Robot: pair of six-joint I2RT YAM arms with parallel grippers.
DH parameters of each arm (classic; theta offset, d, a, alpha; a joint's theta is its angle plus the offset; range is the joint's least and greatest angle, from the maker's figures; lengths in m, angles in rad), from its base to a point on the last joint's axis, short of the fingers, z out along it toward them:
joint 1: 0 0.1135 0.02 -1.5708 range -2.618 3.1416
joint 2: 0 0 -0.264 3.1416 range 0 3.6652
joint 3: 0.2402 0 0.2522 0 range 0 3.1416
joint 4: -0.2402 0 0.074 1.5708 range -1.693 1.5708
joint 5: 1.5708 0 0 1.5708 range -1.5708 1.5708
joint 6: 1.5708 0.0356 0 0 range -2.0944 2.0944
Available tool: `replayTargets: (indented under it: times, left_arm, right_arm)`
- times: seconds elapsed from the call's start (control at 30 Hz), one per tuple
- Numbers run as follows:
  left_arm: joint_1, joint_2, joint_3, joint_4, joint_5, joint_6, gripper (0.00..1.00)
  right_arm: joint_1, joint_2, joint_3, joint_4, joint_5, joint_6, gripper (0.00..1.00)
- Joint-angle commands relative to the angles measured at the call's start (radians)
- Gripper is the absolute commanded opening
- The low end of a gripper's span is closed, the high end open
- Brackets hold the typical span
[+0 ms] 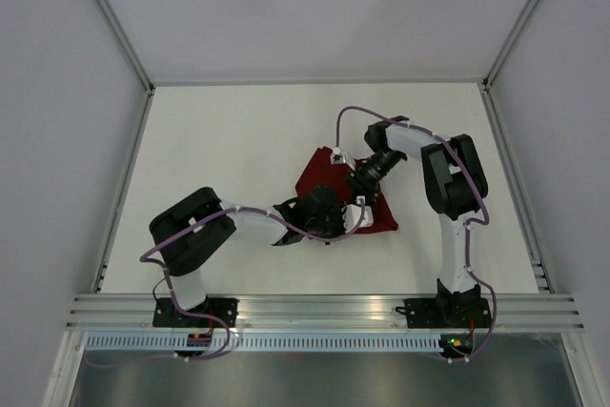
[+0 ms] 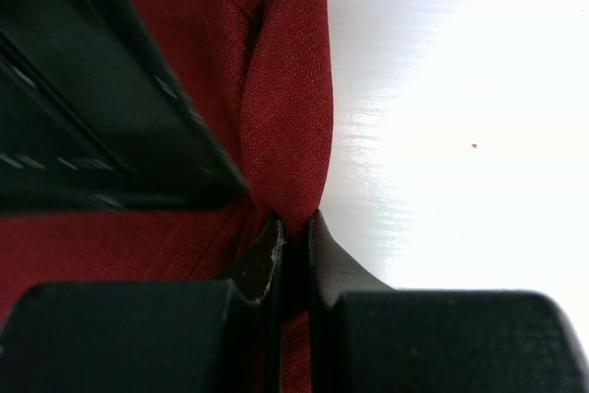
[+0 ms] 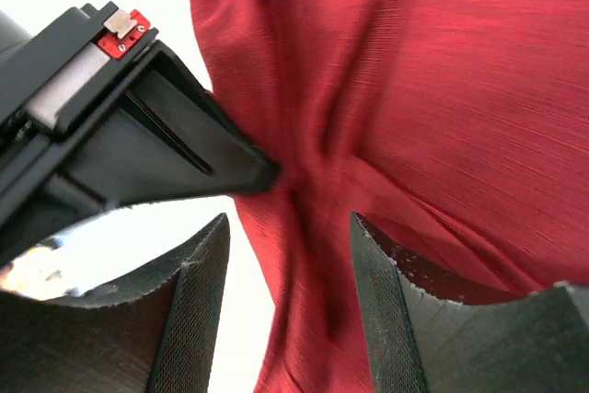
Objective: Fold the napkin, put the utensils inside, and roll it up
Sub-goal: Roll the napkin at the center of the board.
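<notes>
The dark red napkin (image 1: 313, 174) lies bunched on the white table near the middle. My left gripper (image 1: 335, 220) is shut on a raised fold of the napkin (image 2: 285, 108), pinched between its fingertips (image 2: 296, 227). My right gripper (image 1: 358, 197) is open and hovers right beside it. Its fingers straddle a wrinkled ridge of the napkin (image 3: 414, 89) without closing on it (image 3: 288, 223). The left gripper's black body (image 3: 138, 126) shows at the upper left of the right wrist view. The utensils are not visible in any view.
The white table (image 1: 219, 150) is walled by grey panels on three sides, with a metal rail (image 1: 324, 312) along its near edge. The right gripper's black body (image 2: 92, 117) fills the upper left of the left wrist view, close to the held fold.
</notes>
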Motion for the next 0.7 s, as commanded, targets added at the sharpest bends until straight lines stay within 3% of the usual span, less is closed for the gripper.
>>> replayTargets:
  times: [0.0, 0.33, 0.67]
  left_arm:
    - [0.031, 0.015, -0.045, -0.083, 0.152, -0.123, 0.02]
    - [0.197, 0.073, -0.011, -0.08, 0.434, -0.258, 0.02]
    - [0.269, 0.179, 0.052, -0.111, 0.591, -0.313, 0.02]
  right_arm:
    - [-0.064, -0.101, -0.001, 0.133, -0.01, 0.015, 0.61]
    - [-0.23, -0.392, -0.255, 0.351, -0.042, -0.062, 0.61]
    - [-0.153, -0.813, -0.754, 0.818, 0.052, -0.118, 0.69]
